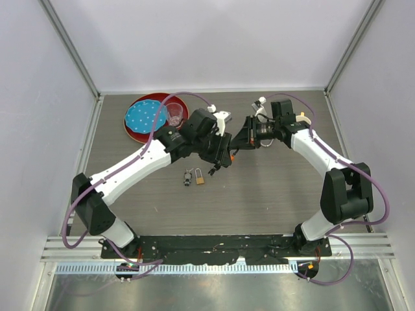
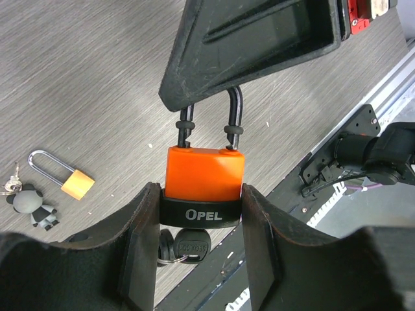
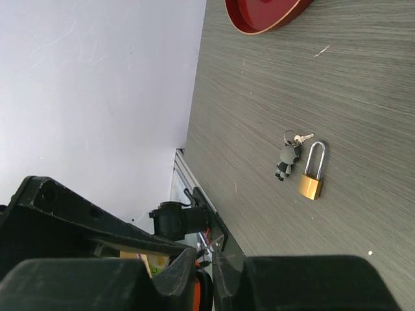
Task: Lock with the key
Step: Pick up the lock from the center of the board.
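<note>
orange opel padlock [image 2: 204,172], upright, black key [image 2: 191,245] in its underside

In your left wrist view the right fingers [image 2: 259,39] hide the top of the shackle [image 2: 234,110] of the orange padlock [image 2: 204,172] (pinched or not, you cannot tell). The key [image 2: 192,245] shows only partly; the right wrist view crops the red plate [image 3: 262,16].
</note>
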Action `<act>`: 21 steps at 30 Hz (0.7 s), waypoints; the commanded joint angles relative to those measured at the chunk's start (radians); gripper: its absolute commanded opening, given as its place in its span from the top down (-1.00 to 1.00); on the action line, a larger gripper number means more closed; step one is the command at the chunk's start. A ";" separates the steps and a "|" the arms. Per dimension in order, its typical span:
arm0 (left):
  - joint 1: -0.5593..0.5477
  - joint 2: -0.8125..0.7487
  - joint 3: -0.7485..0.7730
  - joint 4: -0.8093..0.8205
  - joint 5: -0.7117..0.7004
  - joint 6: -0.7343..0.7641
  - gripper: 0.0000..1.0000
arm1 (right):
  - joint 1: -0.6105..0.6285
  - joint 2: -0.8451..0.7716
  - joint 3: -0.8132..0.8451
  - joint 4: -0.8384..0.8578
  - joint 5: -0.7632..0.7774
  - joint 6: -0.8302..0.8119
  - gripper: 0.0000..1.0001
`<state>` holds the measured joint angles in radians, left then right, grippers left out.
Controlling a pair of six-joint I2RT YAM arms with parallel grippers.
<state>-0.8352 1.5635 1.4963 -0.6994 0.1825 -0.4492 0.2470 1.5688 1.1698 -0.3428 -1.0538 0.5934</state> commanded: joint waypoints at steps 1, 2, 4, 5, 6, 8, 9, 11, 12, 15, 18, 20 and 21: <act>0.022 0.000 0.062 0.021 -0.021 -0.005 1.00 | 0.003 -0.058 0.033 0.031 -0.032 0.013 0.52; 0.025 0.003 0.064 0.018 -0.018 -0.003 1.00 | 0.003 -0.067 0.025 0.031 -0.034 0.014 0.48; 0.027 0.004 0.065 0.018 -0.020 -0.002 1.00 | 0.001 -0.076 0.016 0.033 -0.035 0.016 0.43; 0.027 0.004 0.064 0.023 -0.021 -0.003 1.00 | 0.003 -0.079 0.007 0.036 -0.037 0.017 0.40; 0.027 0.003 0.064 0.024 -0.023 -0.003 1.00 | 0.002 -0.085 0.001 0.039 -0.035 0.019 0.39; 0.027 0.001 0.061 0.029 -0.017 -0.008 1.00 | 0.001 -0.090 -0.007 0.042 -0.031 0.020 0.41; 0.027 0.001 0.059 0.034 -0.012 -0.009 1.00 | 0.001 -0.095 -0.009 0.044 -0.020 0.023 0.45; 0.027 -0.002 0.055 0.044 0.001 -0.016 1.00 | 0.003 -0.098 -0.015 0.050 -0.009 0.026 0.58; 0.027 -0.005 0.050 0.055 0.008 -0.020 1.00 | 0.003 -0.099 -0.018 0.059 -0.008 0.045 0.61; 0.027 -0.019 0.035 0.069 0.015 -0.025 1.00 | 0.003 -0.098 -0.025 0.080 0.006 0.058 0.65; 0.027 -0.028 0.025 0.077 0.015 -0.025 1.00 | 0.008 -0.093 -0.029 0.096 0.008 0.066 0.57; 0.028 -0.029 0.027 0.080 0.023 -0.026 1.00 | 0.015 -0.090 -0.029 0.100 0.011 0.069 0.46; 0.027 -0.031 0.028 0.083 0.028 -0.028 1.00 | 0.020 -0.089 -0.030 0.105 0.014 0.074 0.43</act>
<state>-0.8112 1.5761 1.5085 -0.6968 0.1806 -0.4656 0.2481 1.5131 1.1366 -0.2947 -1.0363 0.6491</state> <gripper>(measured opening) 0.490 0.256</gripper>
